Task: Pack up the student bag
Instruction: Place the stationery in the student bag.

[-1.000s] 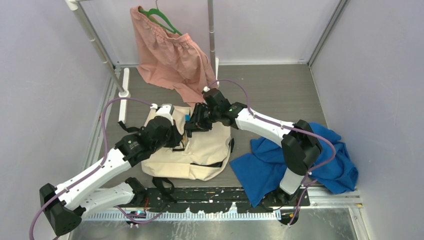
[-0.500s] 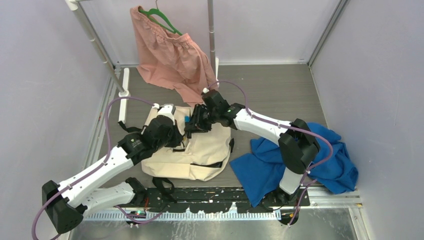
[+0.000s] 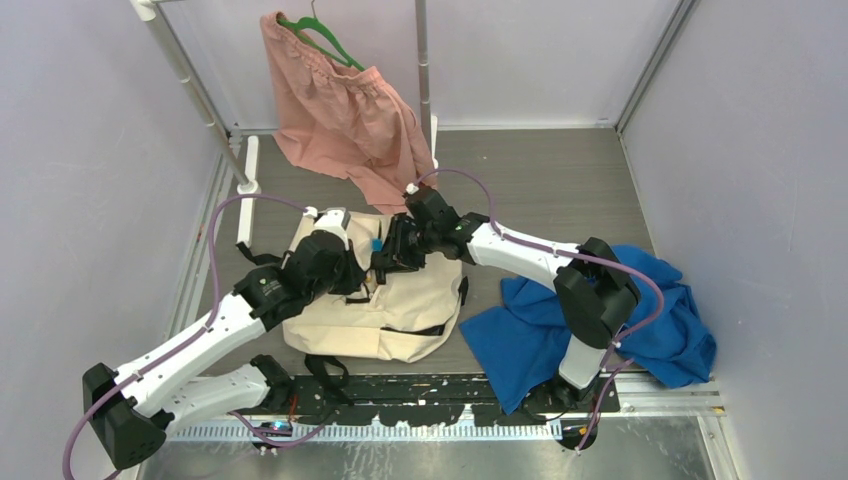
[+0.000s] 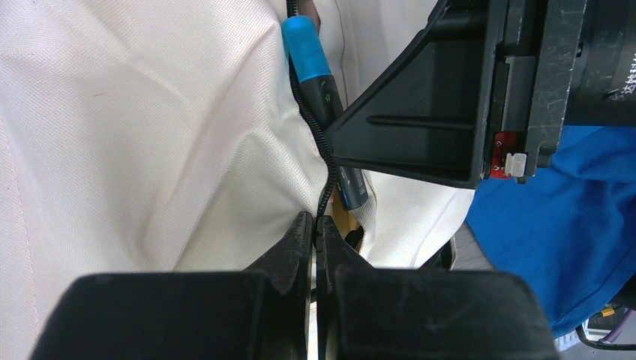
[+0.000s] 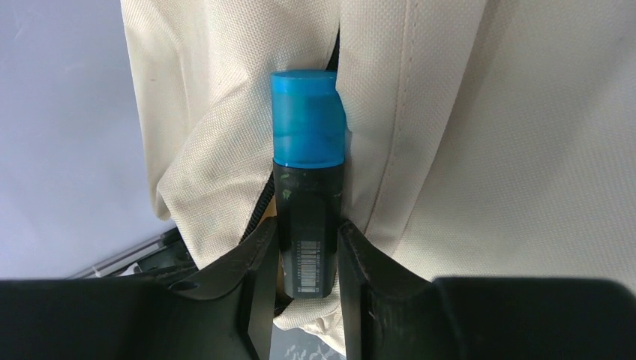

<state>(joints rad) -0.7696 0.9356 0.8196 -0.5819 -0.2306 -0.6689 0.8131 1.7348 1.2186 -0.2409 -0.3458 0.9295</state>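
Observation:
The student bag [image 3: 405, 300], cream fabric with black zippers, lies flat between the arms. My left gripper [image 3: 362, 280] is shut on the black zipper edge of the bag's opening [image 4: 324, 176], pinching cloth of the bag [image 4: 150, 135] between its tips [image 4: 313, 221]. My right gripper [image 3: 388, 258] is shut on a marker [image 5: 307, 187] with a black body and a blue cap. The marker points black end first into the zipper slit of the bag [image 5: 487, 150]. It also shows in the left wrist view [image 4: 309, 52] and in the top view [image 3: 378, 243].
A pink garment on a green hanger [image 3: 340, 110] hangs from a rack behind the bag. The rack's poles [image 3: 190, 85] stand at the back left and centre. A blue cloth [image 3: 610, 320] lies crumpled to the right of the bag. Walls close in on both sides.
My right gripper has moved slightly down and left with the marker, closer to the bag's opening. My left gripper has stayed shut on the zipper edge.

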